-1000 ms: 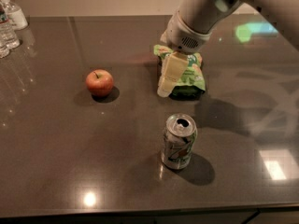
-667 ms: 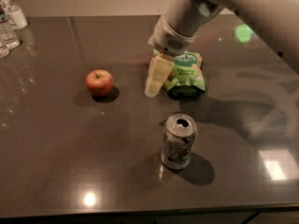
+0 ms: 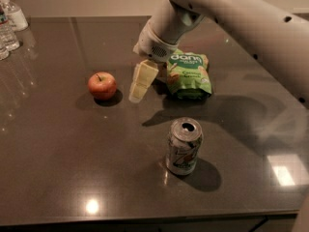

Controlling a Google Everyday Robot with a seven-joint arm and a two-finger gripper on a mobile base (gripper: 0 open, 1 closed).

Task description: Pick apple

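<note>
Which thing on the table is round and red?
The apple, at the left. The bag is green and flat, the can silvery and tall. The tool hangs between apple and bag.

end effector (image 3: 135, 95) | shifted left off bag (image 3: 189, 76) | now near apple (image 3: 102, 85)

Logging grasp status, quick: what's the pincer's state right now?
Pincer: open or closed cannot be told; it hangs over the dark tabletop beside the small round red apple, apart from it.
</note>
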